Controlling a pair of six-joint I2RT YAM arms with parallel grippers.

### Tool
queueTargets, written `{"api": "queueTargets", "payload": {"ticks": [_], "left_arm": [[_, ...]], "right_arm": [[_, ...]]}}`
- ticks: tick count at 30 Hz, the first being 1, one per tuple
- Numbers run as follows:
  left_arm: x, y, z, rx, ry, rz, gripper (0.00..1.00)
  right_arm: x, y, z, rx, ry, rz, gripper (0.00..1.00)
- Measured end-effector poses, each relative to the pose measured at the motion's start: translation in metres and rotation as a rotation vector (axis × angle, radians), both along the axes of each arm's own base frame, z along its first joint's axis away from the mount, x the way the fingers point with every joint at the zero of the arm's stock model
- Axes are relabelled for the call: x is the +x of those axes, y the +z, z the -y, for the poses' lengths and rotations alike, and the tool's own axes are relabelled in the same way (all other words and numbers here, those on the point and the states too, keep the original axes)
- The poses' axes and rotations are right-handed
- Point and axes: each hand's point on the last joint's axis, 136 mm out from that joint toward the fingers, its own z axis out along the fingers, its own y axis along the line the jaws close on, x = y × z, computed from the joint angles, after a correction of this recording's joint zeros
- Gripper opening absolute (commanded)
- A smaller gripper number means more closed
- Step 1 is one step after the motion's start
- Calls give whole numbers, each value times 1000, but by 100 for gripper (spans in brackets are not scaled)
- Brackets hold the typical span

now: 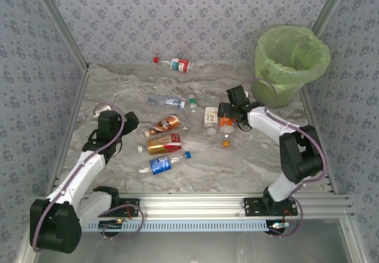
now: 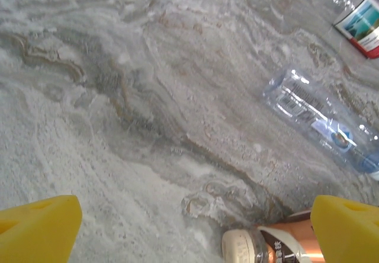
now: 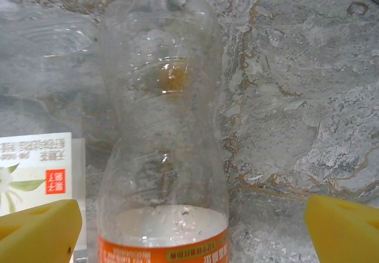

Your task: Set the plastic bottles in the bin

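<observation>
Bottles lie scattered on table, bin far right; grasp step: right gripper, wide open and empty, brackets orange-label bottle, must close next; left gripper open, empty.

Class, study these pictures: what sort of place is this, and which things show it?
Probably a robot test booth: two arms bolted to a metal rail at a marble-patterned table, patterned panels walling it in, bottles scattered on it, and a lined bin in the corner.
</observation>
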Motion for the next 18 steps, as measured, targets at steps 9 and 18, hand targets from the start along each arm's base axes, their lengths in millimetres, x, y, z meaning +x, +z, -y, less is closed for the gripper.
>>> {"api": "queueTargets", "payload": {"ticks": [9, 18], "left_arm": [[-1, -3, 3, -36, 4, -11, 99], [5, -20, 20, -117, -44, -51, 99]], "right_arm": [[12, -19, 5, -56, -34, -91, 87], [32, -23, 15, -61, -70, -108, 85]]}}
